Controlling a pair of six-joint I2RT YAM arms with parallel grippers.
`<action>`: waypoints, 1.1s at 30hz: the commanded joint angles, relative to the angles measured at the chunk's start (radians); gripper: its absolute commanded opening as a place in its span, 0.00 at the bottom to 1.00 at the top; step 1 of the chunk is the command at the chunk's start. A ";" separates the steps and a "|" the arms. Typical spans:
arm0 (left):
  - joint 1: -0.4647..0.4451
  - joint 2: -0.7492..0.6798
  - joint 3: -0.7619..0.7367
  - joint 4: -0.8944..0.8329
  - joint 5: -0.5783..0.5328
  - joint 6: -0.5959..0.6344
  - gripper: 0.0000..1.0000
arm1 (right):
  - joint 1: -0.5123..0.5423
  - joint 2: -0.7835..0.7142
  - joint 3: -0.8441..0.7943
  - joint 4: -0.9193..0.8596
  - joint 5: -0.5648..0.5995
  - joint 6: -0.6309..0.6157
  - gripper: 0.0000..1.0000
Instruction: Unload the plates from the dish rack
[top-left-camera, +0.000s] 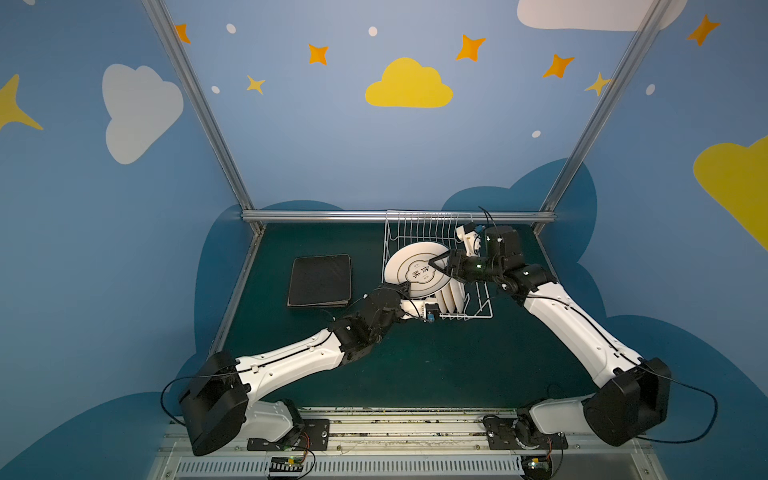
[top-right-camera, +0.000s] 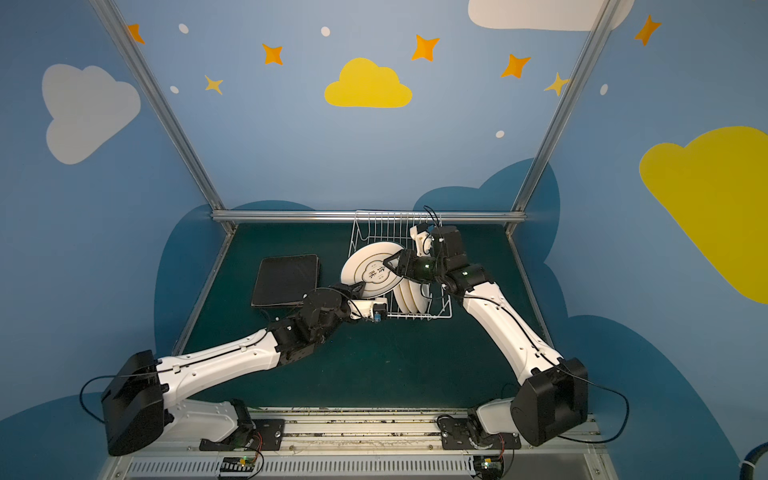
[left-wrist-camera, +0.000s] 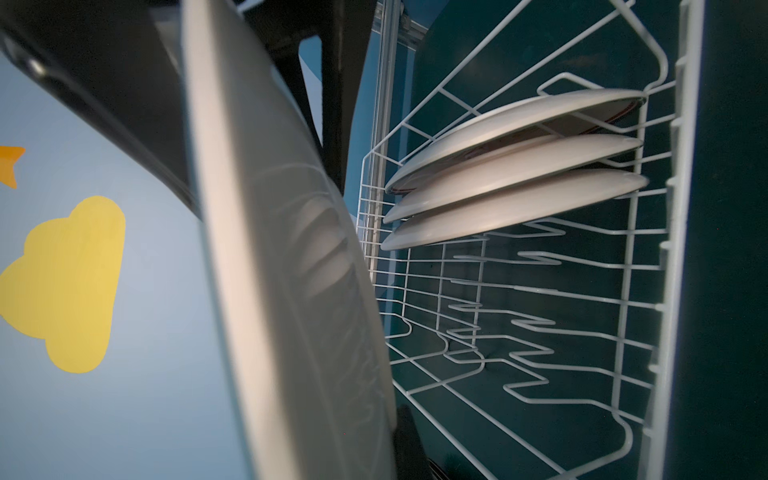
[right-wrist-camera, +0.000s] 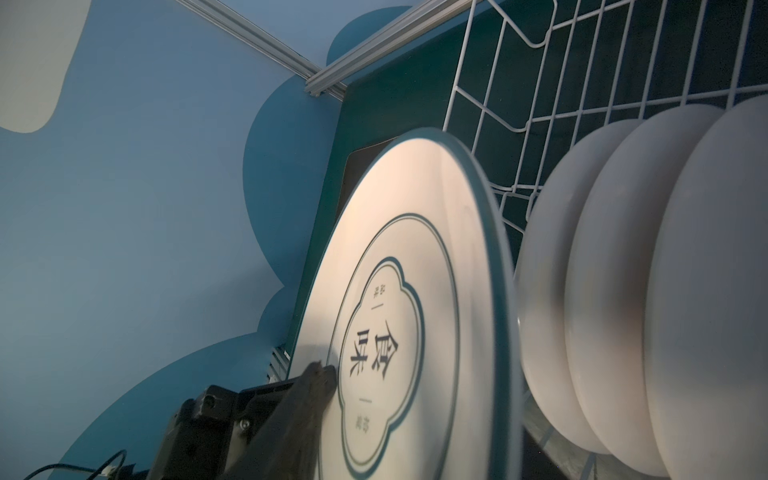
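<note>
Faces of racked plates mostly hidden.

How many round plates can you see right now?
4. One large printed plate is held tilted over the dish rack by the right gripper; three smaller plates stand side by side at the rack's near end. More could be hidden behind them.

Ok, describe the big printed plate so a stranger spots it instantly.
On the green table, find the white wire dish rack right of centre at the back. At its left side one round plate is held tilted, face showing. Unlike the three white plates standing on edge in the rack, it is larger, with dark characters inside a lobed frame.
</note>
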 joint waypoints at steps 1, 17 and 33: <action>-0.006 -0.002 0.002 0.100 -0.021 0.011 0.05 | 0.006 0.013 0.027 -0.017 -0.014 0.008 0.48; -0.010 0.004 -0.013 0.133 -0.041 0.010 0.14 | 0.007 0.012 0.034 -0.012 -0.030 0.011 0.09; -0.010 -0.009 -0.026 0.084 -0.025 -0.035 0.88 | -0.008 -0.026 0.004 0.131 -0.023 0.135 0.00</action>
